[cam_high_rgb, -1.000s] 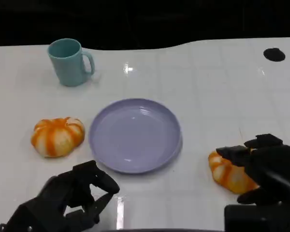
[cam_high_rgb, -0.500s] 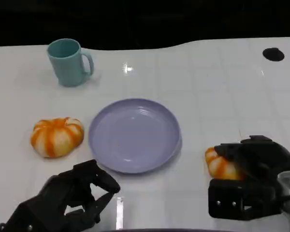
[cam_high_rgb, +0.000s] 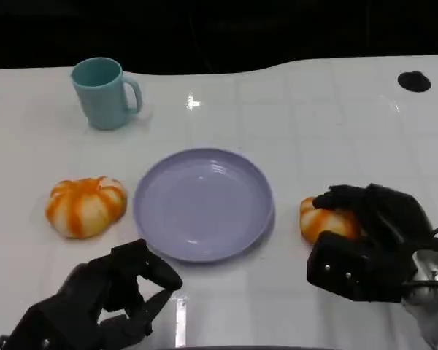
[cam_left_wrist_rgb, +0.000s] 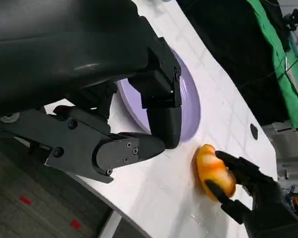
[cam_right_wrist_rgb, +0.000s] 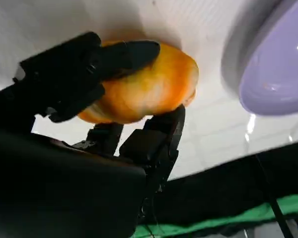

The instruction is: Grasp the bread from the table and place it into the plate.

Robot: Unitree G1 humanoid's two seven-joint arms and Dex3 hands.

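Head view: right robot hand [cam_high_rgb: 365, 226] around bread [cam_high_rgb: 323, 221]

Right hand [cam_high_rgb: 365, 222] clasped; left hand [cam_high_rgb: 106, 302] half-curled.

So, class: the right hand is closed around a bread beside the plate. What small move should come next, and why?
Probably lift it slightly and carry it toward the plate: the right hand grips the bread top and bottom, and the plate is empty alongside.
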